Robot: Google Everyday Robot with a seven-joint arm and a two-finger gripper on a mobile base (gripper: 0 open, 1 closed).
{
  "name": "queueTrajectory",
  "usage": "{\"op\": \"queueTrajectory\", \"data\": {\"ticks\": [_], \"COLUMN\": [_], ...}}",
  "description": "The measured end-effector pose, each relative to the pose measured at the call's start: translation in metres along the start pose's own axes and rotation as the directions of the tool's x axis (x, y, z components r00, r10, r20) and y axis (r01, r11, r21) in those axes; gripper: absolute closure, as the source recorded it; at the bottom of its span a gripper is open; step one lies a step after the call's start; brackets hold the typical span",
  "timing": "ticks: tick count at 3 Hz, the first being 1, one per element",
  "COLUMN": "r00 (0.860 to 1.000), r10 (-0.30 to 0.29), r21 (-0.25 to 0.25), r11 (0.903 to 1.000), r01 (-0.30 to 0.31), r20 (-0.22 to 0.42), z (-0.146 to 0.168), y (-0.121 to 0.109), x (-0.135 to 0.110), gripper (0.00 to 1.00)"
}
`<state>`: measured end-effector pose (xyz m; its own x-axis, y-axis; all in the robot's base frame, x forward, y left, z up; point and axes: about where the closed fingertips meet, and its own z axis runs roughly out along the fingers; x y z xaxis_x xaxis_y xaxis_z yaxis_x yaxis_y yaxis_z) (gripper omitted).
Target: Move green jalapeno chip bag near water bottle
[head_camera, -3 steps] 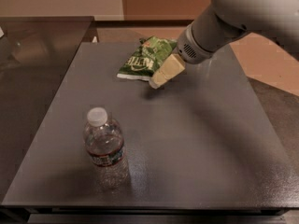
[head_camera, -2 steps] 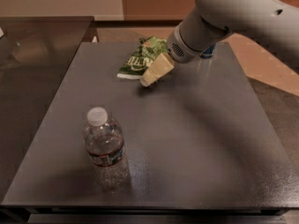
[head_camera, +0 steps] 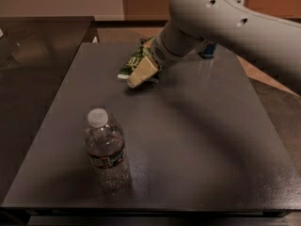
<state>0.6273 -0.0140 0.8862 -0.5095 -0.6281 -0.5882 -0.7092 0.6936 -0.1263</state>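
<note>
The green jalapeno chip bag (head_camera: 133, 61) lies at the far middle of the dark table (head_camera: 197, 140). Only its left part shows; the rest is hidden under the arm. My gripper (head_camera: 142, 73), cream-coloured at its tip, hangs right over the bag's near edge, still above the bag. The water bottle (head_camera: 105, 147) stands upright at the near left of the table, clear with a white cap and a dark label band. It is well apart from the bag and the gripper.
A blue drink can (head_camera: 207, 50) stands at the far right of the table, mostly hidden behind my white arm (head_camera: 221, 18). A second dark table (head_camera: 37, 51) adjoins on the left. Bare tabletop lies between the bottle and the bag.
My arm has swung left and lowered over the chip bag, covering more of it. The bag and the water bottle have stayed where they were.
</note>
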Motion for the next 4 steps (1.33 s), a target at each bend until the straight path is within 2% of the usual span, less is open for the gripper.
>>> {"op": "queueTrajectory", "data": {"ticks": [1, 2, 4], "r00": [1.000, 0.999, 0.995], "r10": [0.014, 0.038, 0.080], "r21": [0.054, 0.088, 0.118], "r11": [0.9984, 0.9955, 0.9903], "r01": [-0.013, -0.036, -0.074], "r20": [-0.005, -0.018, -0.051], "z": [0.012, 0.024, 0.039], "y": [0.004, 0.002, -0.004], "x": [-0.003, 0.000, 0.011], "gripper": [0.00, 0.00, 0.47]}}
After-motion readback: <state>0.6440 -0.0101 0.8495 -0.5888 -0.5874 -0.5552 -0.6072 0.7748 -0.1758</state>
